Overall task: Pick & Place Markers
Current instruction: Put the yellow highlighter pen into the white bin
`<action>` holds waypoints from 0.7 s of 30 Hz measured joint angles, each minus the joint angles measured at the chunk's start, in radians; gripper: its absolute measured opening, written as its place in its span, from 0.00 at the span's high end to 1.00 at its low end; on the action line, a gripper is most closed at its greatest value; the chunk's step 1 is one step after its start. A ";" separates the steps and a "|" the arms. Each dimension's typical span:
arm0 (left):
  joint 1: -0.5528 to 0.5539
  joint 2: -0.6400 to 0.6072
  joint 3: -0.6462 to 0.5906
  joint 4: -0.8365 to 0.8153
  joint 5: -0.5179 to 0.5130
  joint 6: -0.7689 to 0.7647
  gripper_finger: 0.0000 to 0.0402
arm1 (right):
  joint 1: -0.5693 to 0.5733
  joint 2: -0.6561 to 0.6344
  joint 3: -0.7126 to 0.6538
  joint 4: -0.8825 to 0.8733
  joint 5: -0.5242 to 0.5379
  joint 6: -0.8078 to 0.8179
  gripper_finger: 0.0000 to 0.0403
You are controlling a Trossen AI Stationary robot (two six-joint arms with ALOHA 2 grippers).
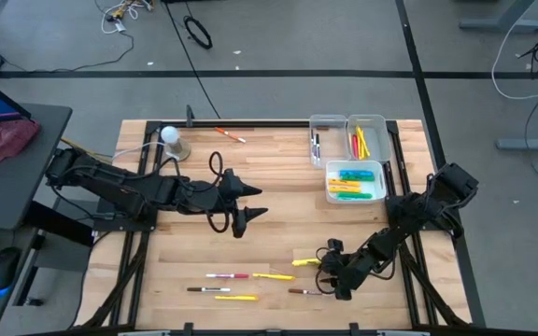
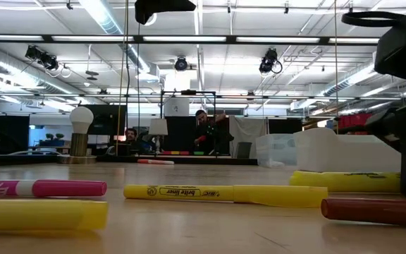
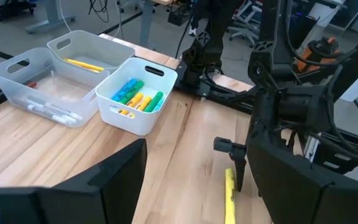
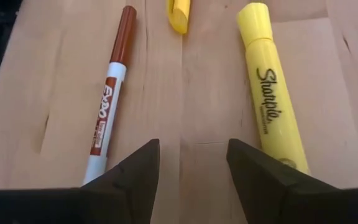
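Observation:
Several markers lie flat on the near half of the wooden table (image 1: pixel 204 243). Among them are a thick yellow highlighter (image 4: pixel 271 93), a white marker with a brown cap (image 4: pixel 109 93) and a thin yellow one (image 1: pixel 271 276). My right gripper (image 4: pixel 191 146) is low over them, slanting down and open, with bare wood between its fingers. The brown-capped marker lies outside one finger, the yellow highlighter outside the other, and that finger hides the highlighter's near end. My left gripper (image 1: pixel 253 202) hangs open above the table's middle, holding nothing.
Three bins stand at the far right: one with white markers (image 1: pixel 326 138), one with yellow and red ones (image 1: pixel 366 135), and one with green, cyan and yellow highlighters (image 1: pixel 355 182). A red marker (image 1: pixel 230 135) and a white ball on a base (image 1: pixel 173 140) sit at the far edge.

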 joint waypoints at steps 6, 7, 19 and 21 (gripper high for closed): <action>0.001 0.000 0.000 0.000 0.000 0.000 0.30 | 0.001 0.002 -0.018 0.032 0.019 -0.071 0.52; 0.001 0.000 0.000 -0.002 0.000 0.000 0.30 | 0.001 0.002 -0.018 0.032 0.026 -0.083 0.52; 0.001 0.000 0.000 -0.005 0.000 -0.001 0.30 | -0.002 -0.037 -0.001 0.102 -0.046 -0.120 0.57; 0.001 0.000 0.000 -0.005 0.000 -0.001 0.30 | -0.001 -0.052 0.008 0.104 -0.050 -0.133 0.57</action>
